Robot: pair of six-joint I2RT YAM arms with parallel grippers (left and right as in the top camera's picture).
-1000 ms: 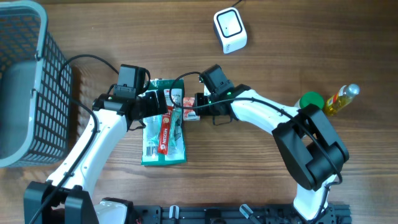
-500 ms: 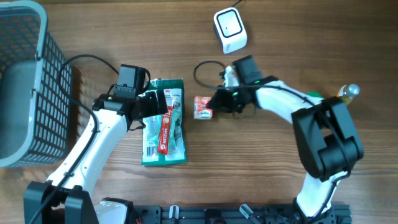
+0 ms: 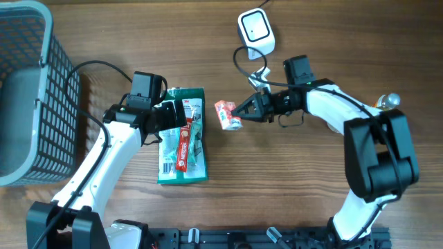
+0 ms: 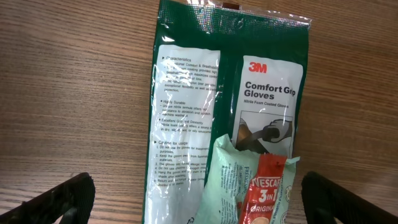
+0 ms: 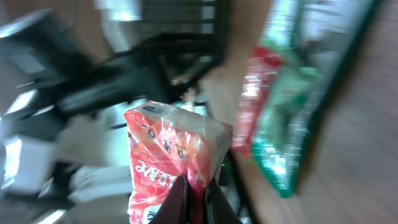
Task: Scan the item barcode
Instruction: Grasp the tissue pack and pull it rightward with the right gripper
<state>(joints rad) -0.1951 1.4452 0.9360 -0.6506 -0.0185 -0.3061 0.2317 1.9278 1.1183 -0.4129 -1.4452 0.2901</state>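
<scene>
Right fingers (image 3: 246,108) grip the red packet (image 3: 227,115) at centre, below the scanner (image 3: 256,33); left fingers (image 4: 56,199) spread open over the glove pack (image 3: 181,155).

The left arm (image 3: 104,155) and right arm (image 3: 325,104) are wearing smooth white shells over chunky black joint housings (image 3: 377,155) (rounded at the corners). Thin black cables (image 3: 102,63) are looping off both wrists. The left gripper (image 4: 202,202) is showing dark, matte fingers (image 4: 56,199).
</scene>
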